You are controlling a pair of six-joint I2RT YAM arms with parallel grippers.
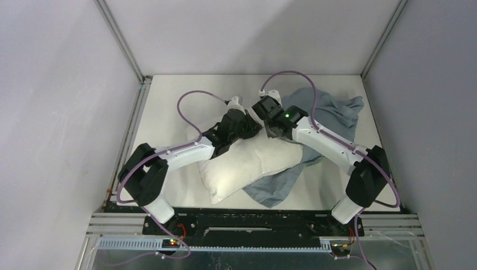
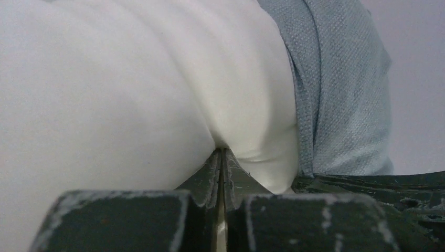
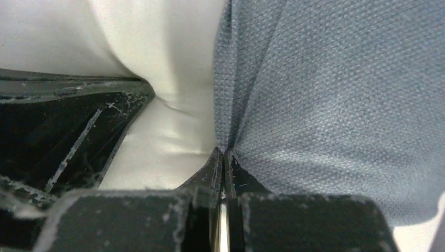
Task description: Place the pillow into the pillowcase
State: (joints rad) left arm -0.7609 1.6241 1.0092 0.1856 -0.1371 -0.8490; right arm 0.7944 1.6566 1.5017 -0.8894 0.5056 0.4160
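The off-white pillow (image 1: 253,163) lies slantwise mid-table, its far right end against the blue-grey pillowcase (image 1: 332,115). Part of the pillowcase also sticks out under the pillow's near side. My left gripper (image 1: 250,128) is at the pillow's far end. In the left wrist view it (image 2: 222,152) is shut on a pinch of the pillow (image 2: 131,89), with the pillowcase (image 2: 341,94) just to the right. My right gripper (image 1: 274,134) is close beside the left one. In the right wrist view it (image 3: 224,152) is shut on the pillowcase's edge (image 3: 336,105), against the pillow (image 3: 157,47).
The white table (image 1: 169,101) is boxed in by grey walls on the left, back and right. Purple cables loop above both wrists. The left gripper's black body (image 3: 63,126) fills the left of the right wrist view.
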